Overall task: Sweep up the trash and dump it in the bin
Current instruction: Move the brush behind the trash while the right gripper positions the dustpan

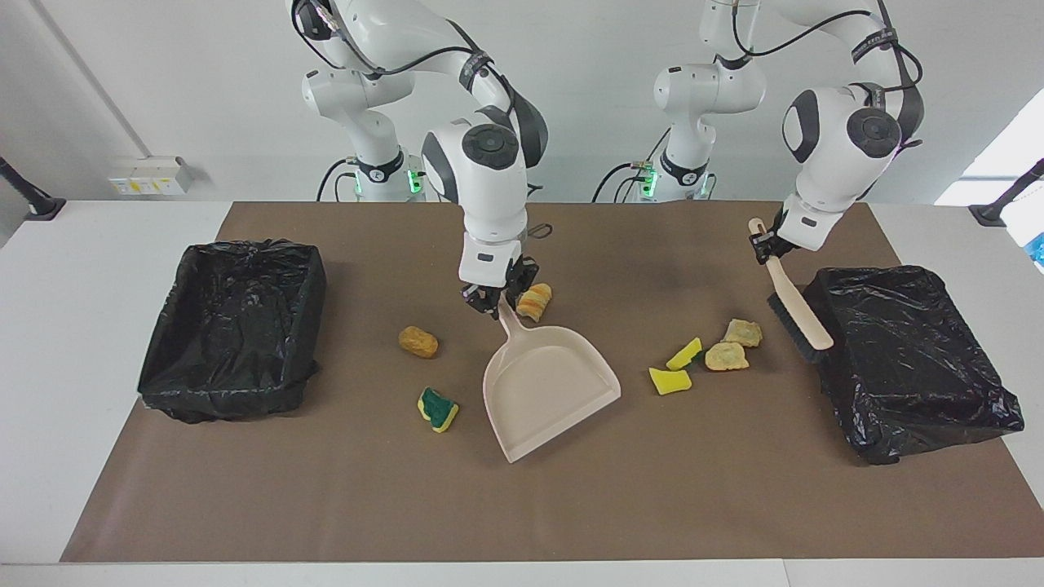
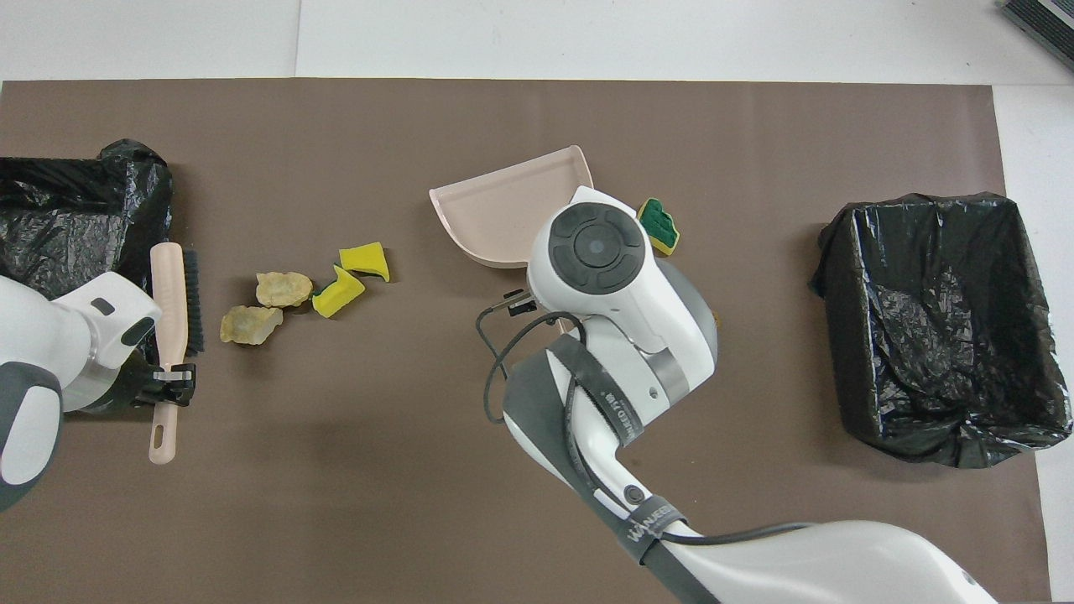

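So we've got both arms holding their tools over the brown mat.

Right gripper [image 1: 492, 303] has its jaws clamped on the dustpan [image 1: 548, 390] handle, with the pan angled above the counter [image 1: 81, 244]. Left gripper [image 1: 763, 244] jaws grip the brush [image 1: 795, 314]. Trash scraps [image 1: 705, 353] lie either side of the dustpan, with one lump [image 1: 534, 301] beside its handle.

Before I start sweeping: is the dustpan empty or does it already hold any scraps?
Empty. The dustpan shows a bare beige floor in both views; scraps such as the yellow sponge piece lie on the mat beside it.
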{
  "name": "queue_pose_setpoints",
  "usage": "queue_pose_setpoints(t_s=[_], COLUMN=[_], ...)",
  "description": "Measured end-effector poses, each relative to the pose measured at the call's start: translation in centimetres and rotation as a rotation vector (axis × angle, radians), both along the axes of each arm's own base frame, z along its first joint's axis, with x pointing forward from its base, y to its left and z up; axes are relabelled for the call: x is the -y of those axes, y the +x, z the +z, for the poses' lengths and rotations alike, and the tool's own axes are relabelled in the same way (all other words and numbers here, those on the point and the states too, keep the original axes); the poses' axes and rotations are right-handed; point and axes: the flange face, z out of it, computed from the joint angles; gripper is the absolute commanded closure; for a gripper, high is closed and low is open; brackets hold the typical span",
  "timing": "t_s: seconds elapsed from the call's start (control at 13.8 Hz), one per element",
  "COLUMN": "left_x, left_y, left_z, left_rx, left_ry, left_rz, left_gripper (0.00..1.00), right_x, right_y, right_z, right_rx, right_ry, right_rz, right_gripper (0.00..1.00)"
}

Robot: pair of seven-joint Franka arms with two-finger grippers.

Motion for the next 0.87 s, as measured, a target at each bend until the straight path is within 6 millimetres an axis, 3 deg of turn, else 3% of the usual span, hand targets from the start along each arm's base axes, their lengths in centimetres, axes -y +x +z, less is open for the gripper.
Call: queue_pose_setpoints(t_s=[0.36, 0.87], left_x=[0.7, 4.4], left_y=[0.6, -0.4], left_z=[-3.5, -5.2], left_rx=[-0.016, -0.049], left_ry=[0.013, 0.014], left_rz=[0.058, -0.041], left_gripper=[1.0, 1.0], right_x=[6.6, 10.2], right_y=[2.3, 2.3], right_z=[-2.3, -4.6], right_rx=[-0.036, -0.049], right_ry=[-0.007, -0.004], right_rz=[0.471, 0.724], right_gripper=[1.0, 1.0])
